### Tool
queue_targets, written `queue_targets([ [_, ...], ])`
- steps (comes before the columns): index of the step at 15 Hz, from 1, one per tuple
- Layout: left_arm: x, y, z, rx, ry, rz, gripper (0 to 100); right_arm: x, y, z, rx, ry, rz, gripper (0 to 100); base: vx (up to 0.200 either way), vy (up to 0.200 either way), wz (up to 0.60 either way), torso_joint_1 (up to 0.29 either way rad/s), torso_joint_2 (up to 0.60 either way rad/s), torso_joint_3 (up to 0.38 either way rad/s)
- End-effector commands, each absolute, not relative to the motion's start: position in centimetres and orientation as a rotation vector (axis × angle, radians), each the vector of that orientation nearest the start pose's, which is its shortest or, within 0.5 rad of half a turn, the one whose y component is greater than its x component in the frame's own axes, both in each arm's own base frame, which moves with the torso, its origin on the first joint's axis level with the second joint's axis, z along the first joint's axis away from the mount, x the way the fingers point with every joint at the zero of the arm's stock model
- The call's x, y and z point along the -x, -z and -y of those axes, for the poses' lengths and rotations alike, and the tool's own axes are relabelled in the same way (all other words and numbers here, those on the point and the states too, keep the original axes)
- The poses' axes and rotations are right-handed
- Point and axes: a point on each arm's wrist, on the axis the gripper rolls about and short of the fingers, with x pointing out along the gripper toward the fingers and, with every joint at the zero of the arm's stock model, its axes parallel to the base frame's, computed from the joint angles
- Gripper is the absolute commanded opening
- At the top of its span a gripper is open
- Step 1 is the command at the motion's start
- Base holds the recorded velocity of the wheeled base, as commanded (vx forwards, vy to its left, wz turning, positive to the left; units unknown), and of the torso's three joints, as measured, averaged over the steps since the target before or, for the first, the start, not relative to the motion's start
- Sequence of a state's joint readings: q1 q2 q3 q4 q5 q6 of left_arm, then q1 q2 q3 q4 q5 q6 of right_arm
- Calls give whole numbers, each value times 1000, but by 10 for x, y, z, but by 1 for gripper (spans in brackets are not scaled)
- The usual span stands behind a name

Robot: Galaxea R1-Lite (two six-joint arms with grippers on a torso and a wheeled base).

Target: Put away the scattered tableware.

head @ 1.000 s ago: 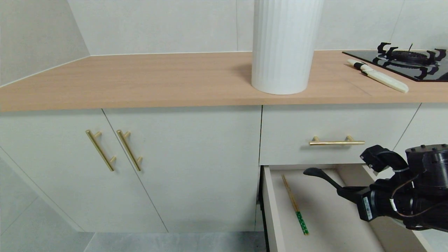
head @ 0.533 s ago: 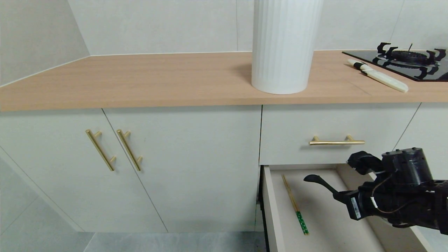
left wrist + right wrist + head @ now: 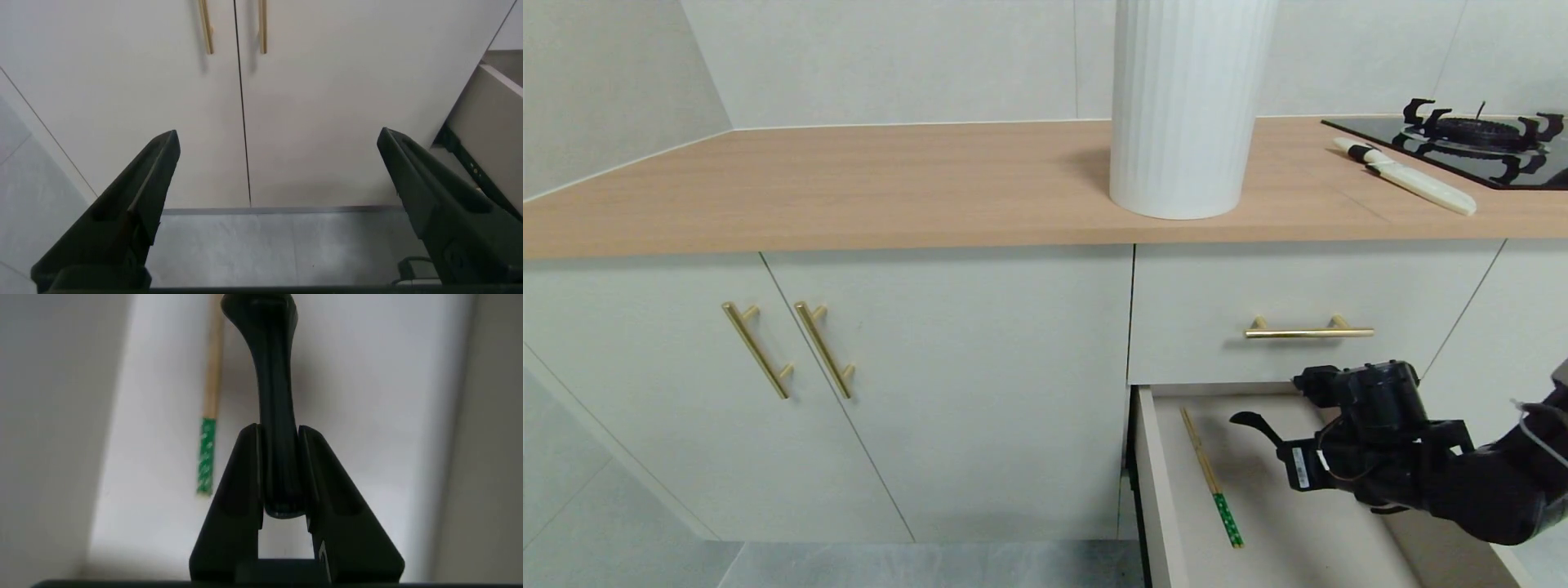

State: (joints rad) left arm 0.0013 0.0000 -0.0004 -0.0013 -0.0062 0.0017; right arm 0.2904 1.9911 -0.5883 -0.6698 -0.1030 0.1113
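Now, my right claw is clenched on the handle of a black spoon, holding it over the open drawer; whether the spoon touches the drawer floor I cannot tell; a pair of chopsticks with green ends lies flat in that drawer, beside the spoon and apart from it; a white knife rests on the countertop near the stove; my left claw is spread wide, empty, facing the cabinet doors.

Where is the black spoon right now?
The black spoon is low on the right of the head view, held in the right pincer over the open drawer, just right of the chopsticks.
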Motion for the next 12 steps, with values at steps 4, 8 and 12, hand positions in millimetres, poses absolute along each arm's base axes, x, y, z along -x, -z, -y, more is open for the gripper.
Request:
queue_targets([
  [4, 23, -76, 0, -2, 5, 2, 100, -307, 5, -81, 68, -60, -795, 0, 0, 0, 0, 0, 0, 0],
  [8, 23, -76, 0, -2, 5, 2, 100, -307, 16, -81, 85, -44, -824, 0, 0, 0, 0, 0, 0, 0],
  [12, 23, -76, 0, -2, 5, 2, 100, -306, 28, -81, 100, -39, -859, 0, 0, 0, 0, 0, 0, 0],
])
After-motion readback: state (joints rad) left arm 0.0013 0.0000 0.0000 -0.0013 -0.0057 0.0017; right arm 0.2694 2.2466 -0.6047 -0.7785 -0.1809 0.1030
